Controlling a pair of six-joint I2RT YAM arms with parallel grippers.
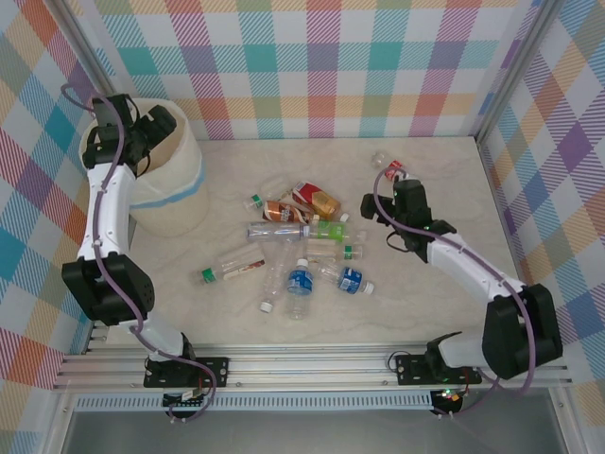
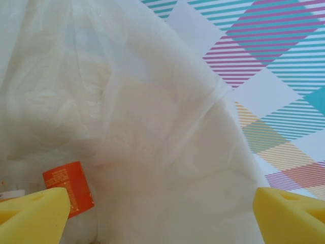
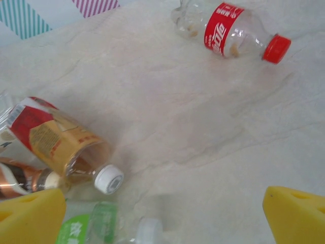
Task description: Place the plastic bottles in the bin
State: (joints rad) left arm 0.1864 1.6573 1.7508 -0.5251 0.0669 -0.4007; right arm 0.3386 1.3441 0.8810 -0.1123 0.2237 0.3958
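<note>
A green-labelled bottle (image 3: 81, 230) is seen between the released right jaws, lengthwise from jaw to jaw; the left jaws are released over the bin (image 1: 180, 203).

Roughly a dozen plastic bottles (image 1: 300, 282) and one bin (image 1: 178, 206).

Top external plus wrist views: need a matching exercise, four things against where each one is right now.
Things
A. bin
B. red-capped bottle
C. orange-labelled bottle
D. left gripper

Places
1. inside the bin
2. open, above the bin
3. far-left corner of the table
4. lying alone, apart from the pile

Pairs: A-3, B-4, C-1, D-2
</note>
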